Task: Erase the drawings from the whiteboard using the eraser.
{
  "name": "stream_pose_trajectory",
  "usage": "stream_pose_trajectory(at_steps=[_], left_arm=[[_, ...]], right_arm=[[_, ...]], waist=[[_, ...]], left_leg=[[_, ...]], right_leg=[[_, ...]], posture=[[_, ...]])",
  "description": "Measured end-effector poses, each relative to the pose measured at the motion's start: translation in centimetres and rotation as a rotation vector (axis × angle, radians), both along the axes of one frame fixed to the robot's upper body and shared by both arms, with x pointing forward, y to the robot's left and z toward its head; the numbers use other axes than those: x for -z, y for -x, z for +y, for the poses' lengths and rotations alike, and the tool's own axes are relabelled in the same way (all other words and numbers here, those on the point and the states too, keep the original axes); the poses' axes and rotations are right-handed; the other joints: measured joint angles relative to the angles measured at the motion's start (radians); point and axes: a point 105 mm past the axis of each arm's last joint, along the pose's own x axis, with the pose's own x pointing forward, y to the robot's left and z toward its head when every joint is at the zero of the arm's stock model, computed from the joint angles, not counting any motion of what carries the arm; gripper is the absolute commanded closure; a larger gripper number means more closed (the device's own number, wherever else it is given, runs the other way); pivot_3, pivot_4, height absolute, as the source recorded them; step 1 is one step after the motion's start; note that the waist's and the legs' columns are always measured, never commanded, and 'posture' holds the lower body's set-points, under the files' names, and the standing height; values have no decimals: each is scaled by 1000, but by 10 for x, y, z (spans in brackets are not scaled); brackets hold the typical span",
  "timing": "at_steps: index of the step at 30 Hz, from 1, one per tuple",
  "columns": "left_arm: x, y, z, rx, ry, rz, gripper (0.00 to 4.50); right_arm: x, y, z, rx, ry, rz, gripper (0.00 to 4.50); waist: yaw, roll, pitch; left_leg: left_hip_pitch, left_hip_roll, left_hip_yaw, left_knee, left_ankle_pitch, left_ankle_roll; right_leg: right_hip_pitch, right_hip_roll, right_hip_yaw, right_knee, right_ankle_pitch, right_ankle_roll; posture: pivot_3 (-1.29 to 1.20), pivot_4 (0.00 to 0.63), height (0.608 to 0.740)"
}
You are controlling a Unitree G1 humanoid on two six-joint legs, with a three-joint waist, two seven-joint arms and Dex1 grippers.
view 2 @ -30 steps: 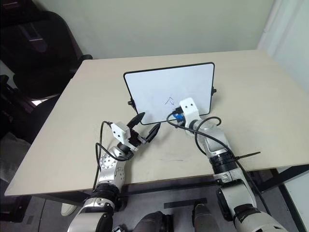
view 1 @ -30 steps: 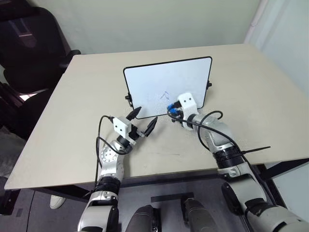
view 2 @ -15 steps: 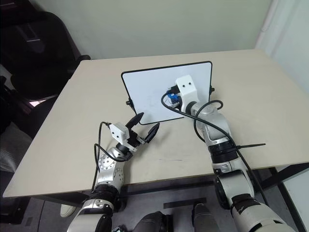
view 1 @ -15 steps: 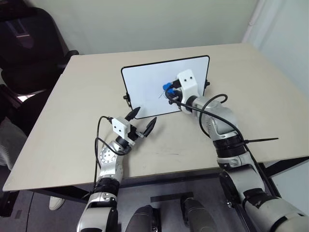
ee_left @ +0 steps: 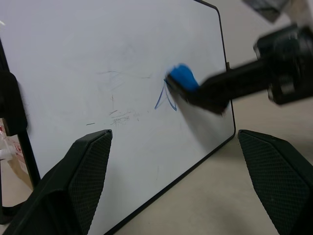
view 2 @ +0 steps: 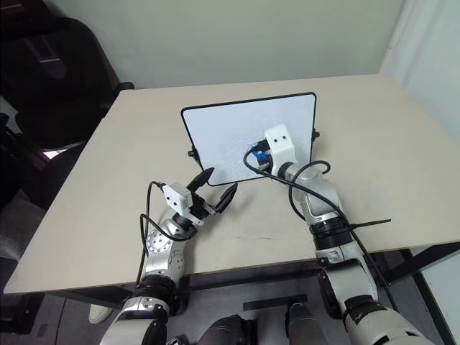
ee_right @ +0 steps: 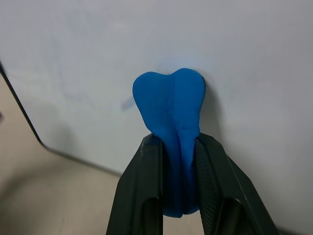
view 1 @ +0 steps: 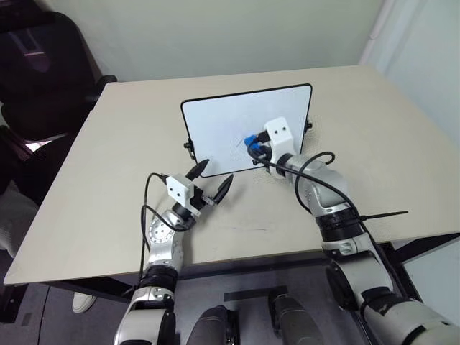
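The left gripper (view 1: 213,178) hovers over the table (view 1: 108,180) in front of the board (view 1: 215,129), nearest the robot, with its two black fingers (ee_left: 78,186) spread wide and nothing between them; it points toward the board's lower left part and stands clear of the frame. Past it, to its right, the right gripper (view 1: 249,146) reaches up to the board's face, its fingers (ee_right: 142,196) clamped tight on the eraser (ee_right: 171,117) (the soft blue block is pinched so hard that it bulges out ahead of the fingertips). The eraser's front end presses against the white surface a little below the board's middle, above the bottom edge. Right beside the eraser's tip, in the left wrist view, lie the drawings (ee_left: 164,100): a thin blue mark shaped like a pointed arch, touching or nearly touching the eraser. Farther along the surface toward the board's left edge there are faint greyish smears and a few thin leftover strokes. The board itself stands upright and a little tilted back near the middle of the table, its black frame and small side clips visible at both ends. Beyond the table's far left corner, behind the board, stands a dark chair (view 1: 43,72) against a pale wall.
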Motion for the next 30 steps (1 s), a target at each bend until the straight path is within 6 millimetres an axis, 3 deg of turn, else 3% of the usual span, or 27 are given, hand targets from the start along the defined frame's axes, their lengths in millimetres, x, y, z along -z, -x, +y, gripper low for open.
stream_pose_trajectory(at_steps=[11, 18, 30], left_arm=[[0, 0, 1, 0, 0, 3, 0], [1, -1, 0, 0, 0, 8, 0], [1, -2, -1, -2, -7, 8, 0]], right_arm=[[-4, 0, 6, -13, 9, 8, 3773], [-44, 4, 30, -87, -18, -88, 3773], [-14, 2, 31, -87, 22, -19, 3773]], waist=[[-1, 0, 0], [0, 0, 0], [4, 0, 0]], left_leg=[[0, 0, 0, 0, 0, 0], [0, 0, 0, 0, 0, 0], [0, 0, 0, 0, 0, 0]], right_leg=[[-1, 0, 0, 0, 0, 0], [-1, 0, -1, 0, 0, 0], [-1, 0, 0, 0, 0, 0]], posture=[[0, 150, 726], [0, 150, 726], [0, 150, 726]])
